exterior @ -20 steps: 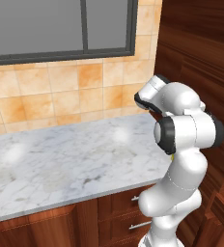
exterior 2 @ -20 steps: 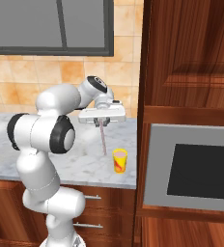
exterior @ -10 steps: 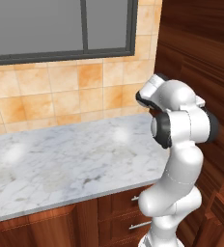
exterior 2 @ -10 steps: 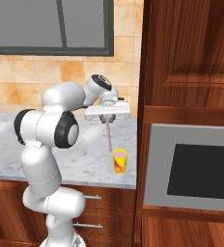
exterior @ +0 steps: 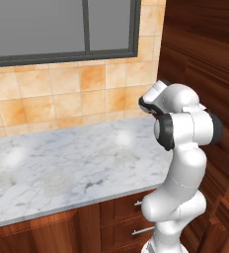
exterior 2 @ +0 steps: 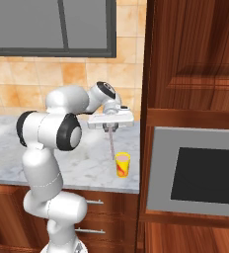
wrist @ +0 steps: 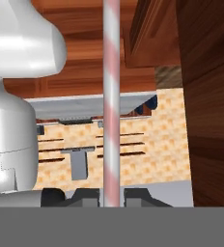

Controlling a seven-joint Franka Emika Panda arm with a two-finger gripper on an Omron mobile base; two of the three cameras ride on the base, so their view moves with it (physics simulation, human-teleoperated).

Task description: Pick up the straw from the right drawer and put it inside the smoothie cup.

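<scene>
**Straw held upright just above the yellow cup**

A white robot arm reaches out over a grey marble surface [exterior 2: 92, 165] in a kitchen with orange wall tiles and dark wood cabinets. In the right base view, its fingers [exterior 2: 109, 129] point downward and pinch the top of the straw [exterior 2: 111, 146], a thin pale stick that hangs nearly straight down. The straw's lower tip sits close to the rim of the cup [exterior 2: 122, 164], a small yellow tumbler with a red mark, standing near the front edge of the surface beside a built-in oven [exterior 2: 200, 175]. The tip appears to be at the rim's left side, and it is hard to tell whether it has entered the opening yet.

In the hand view, the straw [wrist: 111, 96] runs up the centre of the picture, showing faint pink and white stripes, clamped between the two dark fingertips [wrist: 87, 197] at the bottom.

The step in hand looks like lowering the straw into the cup. To do it well, the arm should probably shift slightly toward the oven so the tip is centred over the opening, keep the straw vertical, then descend slowly. Letting go should wait until the tip is well inside; the light cup could tip if its rim is nudged.
</scene>
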